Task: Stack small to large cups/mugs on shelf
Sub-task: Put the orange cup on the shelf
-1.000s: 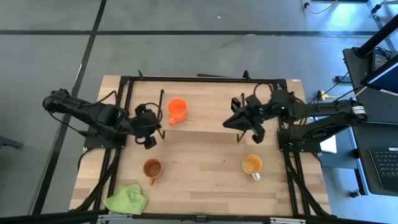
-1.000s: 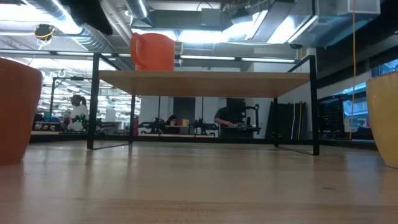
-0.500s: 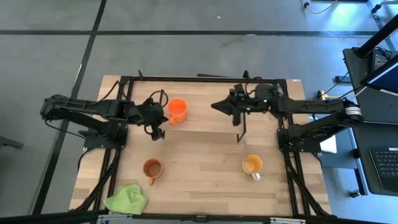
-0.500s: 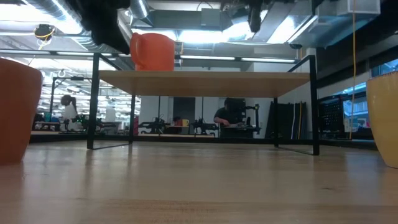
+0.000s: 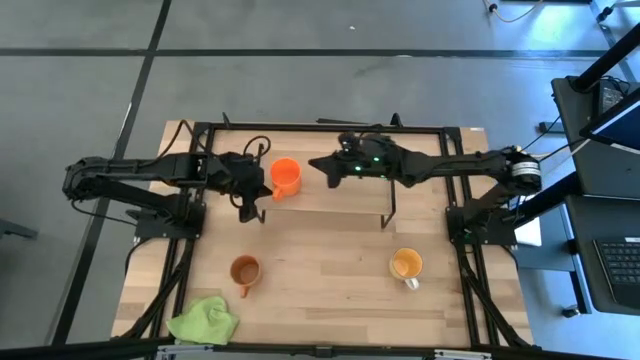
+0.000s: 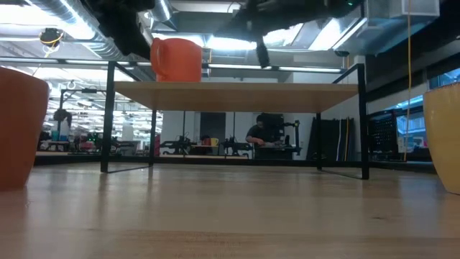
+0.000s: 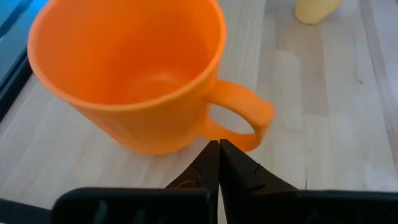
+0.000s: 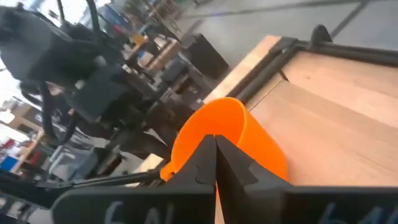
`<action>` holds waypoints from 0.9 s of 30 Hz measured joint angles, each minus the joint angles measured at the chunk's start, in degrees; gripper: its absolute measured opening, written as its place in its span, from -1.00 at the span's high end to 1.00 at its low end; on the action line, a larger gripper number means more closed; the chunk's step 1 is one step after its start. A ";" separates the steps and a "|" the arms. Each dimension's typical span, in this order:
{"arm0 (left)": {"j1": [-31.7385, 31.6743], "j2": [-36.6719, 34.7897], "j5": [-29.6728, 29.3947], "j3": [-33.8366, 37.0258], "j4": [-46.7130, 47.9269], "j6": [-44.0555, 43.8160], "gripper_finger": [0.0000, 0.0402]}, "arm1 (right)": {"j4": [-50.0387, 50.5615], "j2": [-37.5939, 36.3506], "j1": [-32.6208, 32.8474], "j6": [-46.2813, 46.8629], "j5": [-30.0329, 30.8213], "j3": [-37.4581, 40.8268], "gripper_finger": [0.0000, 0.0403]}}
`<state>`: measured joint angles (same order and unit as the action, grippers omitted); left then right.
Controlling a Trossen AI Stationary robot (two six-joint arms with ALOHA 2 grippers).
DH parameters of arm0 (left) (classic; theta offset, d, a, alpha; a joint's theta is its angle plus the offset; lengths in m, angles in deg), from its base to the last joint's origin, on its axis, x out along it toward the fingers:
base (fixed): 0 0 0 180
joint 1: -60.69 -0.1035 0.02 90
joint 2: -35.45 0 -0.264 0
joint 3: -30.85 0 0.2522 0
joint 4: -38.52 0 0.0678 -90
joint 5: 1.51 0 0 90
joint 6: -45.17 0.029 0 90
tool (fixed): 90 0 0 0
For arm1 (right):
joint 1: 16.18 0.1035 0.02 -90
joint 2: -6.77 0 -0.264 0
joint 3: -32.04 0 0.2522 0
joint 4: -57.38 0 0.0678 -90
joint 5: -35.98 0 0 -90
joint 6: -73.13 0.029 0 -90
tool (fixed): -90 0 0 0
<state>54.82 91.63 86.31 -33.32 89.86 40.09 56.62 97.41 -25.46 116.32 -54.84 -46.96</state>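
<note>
A: Where do we log the orange mug [image 5: 286,177]?

B: Upright on the shelf [image 5: 345,197], at its left end, mouth up. From above its handle points toward the table's front edge. The left gripper [image 5: 248,189] sits just beside it on the left; the right gripper [image 5: 325,166] hangs near it on the right, over the shelf.

A: Finger state?

B: Both pairs are pressed together, holding nothing. In the left wrist view the left gripper's tips meet just short of the handle, apart from it. In the right wrist view the closed tips point at the mug's wall.

A: The others?

B: We note the brown mug [image 5: 244,270] and the yellow mug [image 5: 405,264] upright on the table [image 5: 320,300], well apart, both in front of the shelf. A green cloth [image 5: 206,321] lies near the front left corner.

A: Free room?

B: The shelf to the mug's right is bare board, and the mug stands close to the shelf's left edge.
</note>
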 joint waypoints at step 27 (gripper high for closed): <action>-5.71 0.04 14.67 6.97 -8.53 0.87 0.99 | 24.73 6.41 -0.69 -7.42 9.24 -12.08 1.00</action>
<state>49.11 91.68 100.99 -26.35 81.33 40.95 81.36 103.82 -26.15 108.90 -45.60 -59.03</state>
